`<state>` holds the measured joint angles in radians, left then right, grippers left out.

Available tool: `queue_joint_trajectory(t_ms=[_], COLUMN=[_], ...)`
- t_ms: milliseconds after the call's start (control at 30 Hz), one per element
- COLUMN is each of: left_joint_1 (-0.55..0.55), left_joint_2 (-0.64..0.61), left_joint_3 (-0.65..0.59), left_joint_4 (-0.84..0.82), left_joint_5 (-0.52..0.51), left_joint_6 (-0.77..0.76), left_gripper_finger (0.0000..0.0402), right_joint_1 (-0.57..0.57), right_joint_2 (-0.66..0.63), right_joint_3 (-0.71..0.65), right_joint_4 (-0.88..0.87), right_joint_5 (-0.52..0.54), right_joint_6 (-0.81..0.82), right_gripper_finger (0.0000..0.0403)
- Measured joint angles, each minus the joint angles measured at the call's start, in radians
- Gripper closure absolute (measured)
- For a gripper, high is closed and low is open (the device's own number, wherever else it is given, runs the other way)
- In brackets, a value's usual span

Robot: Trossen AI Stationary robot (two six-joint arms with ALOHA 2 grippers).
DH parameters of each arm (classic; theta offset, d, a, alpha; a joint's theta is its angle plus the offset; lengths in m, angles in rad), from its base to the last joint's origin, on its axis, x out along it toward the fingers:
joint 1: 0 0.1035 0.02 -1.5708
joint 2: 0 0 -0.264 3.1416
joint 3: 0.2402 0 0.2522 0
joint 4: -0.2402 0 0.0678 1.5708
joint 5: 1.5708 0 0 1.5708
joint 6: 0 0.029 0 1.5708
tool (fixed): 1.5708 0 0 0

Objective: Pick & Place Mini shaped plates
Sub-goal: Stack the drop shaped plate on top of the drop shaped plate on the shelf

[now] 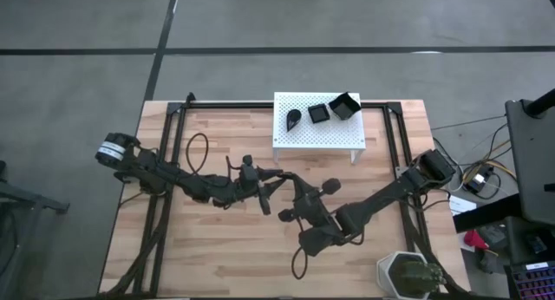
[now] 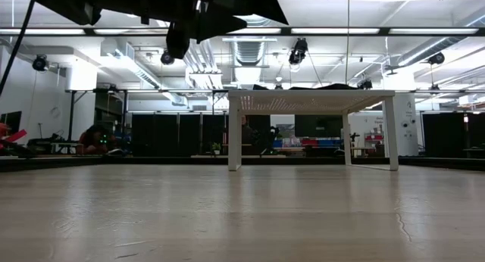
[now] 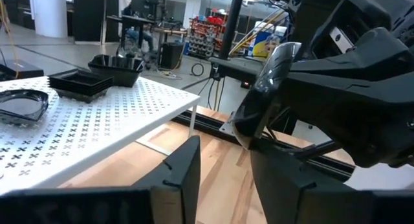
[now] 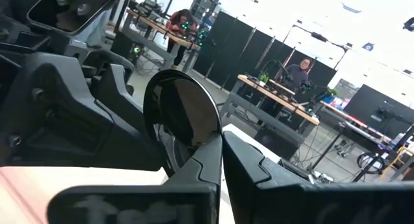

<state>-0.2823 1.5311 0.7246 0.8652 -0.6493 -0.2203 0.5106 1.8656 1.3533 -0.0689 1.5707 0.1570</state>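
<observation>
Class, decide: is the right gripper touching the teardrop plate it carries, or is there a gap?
Touching. In the right wrist view the right gripper has its fingers shut on the edge of the teardrop plate, with no gap visible.

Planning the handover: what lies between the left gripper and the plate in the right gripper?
Nothing: the high view shows only bare wooden table under the short gap between the left gripper and the glossy black teardrop plate clamped in the right gripper.
</observation>
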Motion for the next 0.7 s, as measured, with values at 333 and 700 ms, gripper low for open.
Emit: queue_joint_trajectory(t_ms=[333,700], left_joint_1=[0.0,0.001], left_joint_2=[0.0,0.0], left_joint_3=[0.0,0.0], left_joint_4=[0.043,0.039], left_joint_5=[-0.003,0.006], left_joint_6=[0.029,0.042], left_gripper_finger=[0.0273,0.0282], right_joint_1=[0.002,0.002], right_joint_2=[0.0,0.001], right_joint_3=[0.0,-0.001], right_joint_4=[-0.002,-0.001], right_joint_5=[0.0,0.0], right_joint_6=[-0.007,0.004], right_gripper_finger=[0.0394,0.0394])
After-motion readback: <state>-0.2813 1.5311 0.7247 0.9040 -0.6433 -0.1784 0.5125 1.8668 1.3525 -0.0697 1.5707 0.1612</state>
